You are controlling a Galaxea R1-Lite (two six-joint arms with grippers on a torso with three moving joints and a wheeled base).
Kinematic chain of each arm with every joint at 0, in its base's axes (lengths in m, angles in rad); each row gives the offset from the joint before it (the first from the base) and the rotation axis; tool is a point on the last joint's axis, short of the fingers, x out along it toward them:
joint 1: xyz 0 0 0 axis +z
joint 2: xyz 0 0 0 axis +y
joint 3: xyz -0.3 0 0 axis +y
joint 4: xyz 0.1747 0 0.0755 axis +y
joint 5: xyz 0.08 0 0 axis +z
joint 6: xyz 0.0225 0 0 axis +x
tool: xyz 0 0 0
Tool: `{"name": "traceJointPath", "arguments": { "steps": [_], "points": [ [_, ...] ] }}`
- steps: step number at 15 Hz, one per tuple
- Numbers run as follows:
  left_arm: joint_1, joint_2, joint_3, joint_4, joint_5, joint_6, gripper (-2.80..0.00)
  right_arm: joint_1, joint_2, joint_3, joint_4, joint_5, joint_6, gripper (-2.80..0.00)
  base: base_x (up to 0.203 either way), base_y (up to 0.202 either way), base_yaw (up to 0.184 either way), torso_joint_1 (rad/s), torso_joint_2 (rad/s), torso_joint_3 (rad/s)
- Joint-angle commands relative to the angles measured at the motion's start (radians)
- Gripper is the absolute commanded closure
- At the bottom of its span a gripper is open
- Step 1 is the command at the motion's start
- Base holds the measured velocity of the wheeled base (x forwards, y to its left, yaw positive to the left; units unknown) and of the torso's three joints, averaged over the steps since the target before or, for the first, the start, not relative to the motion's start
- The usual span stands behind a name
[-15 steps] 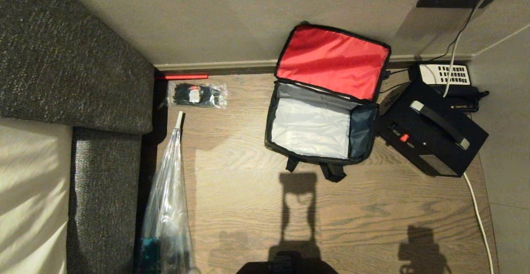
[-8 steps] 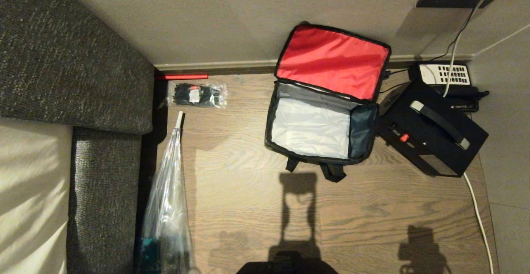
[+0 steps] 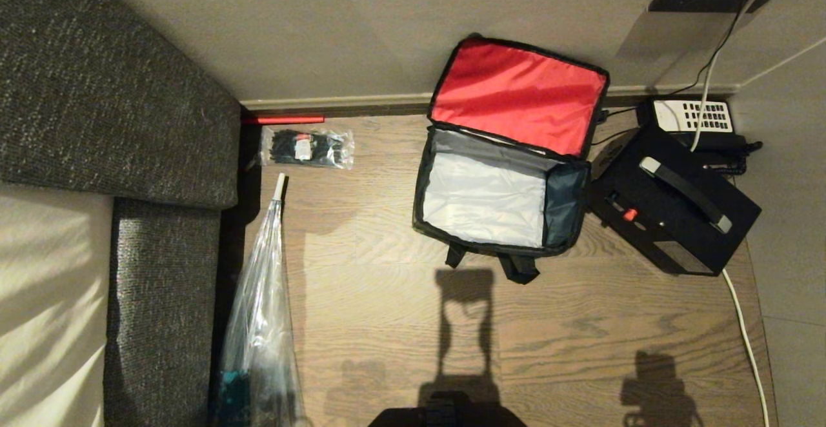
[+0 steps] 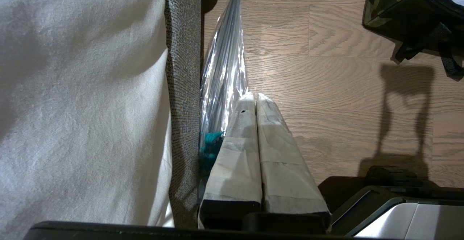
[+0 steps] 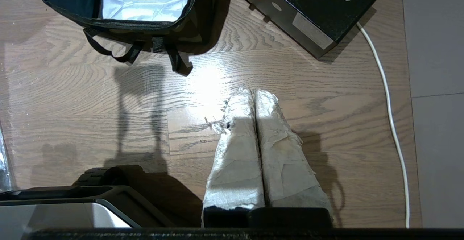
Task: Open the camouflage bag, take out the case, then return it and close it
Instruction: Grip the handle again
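Observation:
The camouflage bag (image 3: 566, 204) lies open on the wooden floor by the wall, its red-lined lid (image 3: 516, 95) leaning back and its pale grey interior empty. The case (image 3: 671, 220), black with a small red knob (image 3: 630, 215) and a carry handle, sits on the floor just right of the bag. Neither gripper shows in the head view. My left gripper (image 4: 253, 96) hangs shut over the floor beside the sofa, far from the bag (image 4: 391, 11). My right gripper (image 5: 253, 92) is shut and empty, over bare floor short of the bag (image 5: 123, 24) and case (image 5: 308, 8).
A black telephone with white keypad (image 3: 694, 117) stands behind the case. A white cable (image 3: 745, 337) runs along the right. A packet of black ties (image 3: 306, 148) and a plastic-wrapped umbrella (image 3: 261, 311) lie by the grey sofa (image 3: 116, 91) on the left.

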Motion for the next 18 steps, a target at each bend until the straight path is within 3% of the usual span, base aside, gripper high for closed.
{"name": "traceJointPath", "arguments": {
  "steps": [1,18],
  "points": [
    [0.0,-0.001,0.0,0.001,0.0,0.0,0.0,0.0,-0.019,0.012,0.0,0.0,0.0,0.0,0.0,0.0,0.0,0.0,0.0,0.0],
    [0.0,-0.002,0.0,0.0,0.0,0.0,0.0,0.0,-0.019,0.014,0.0,0.0,0.0,0.0,0.0,0.0,0.0,0.0,0.0,0.0]
  ]
}}
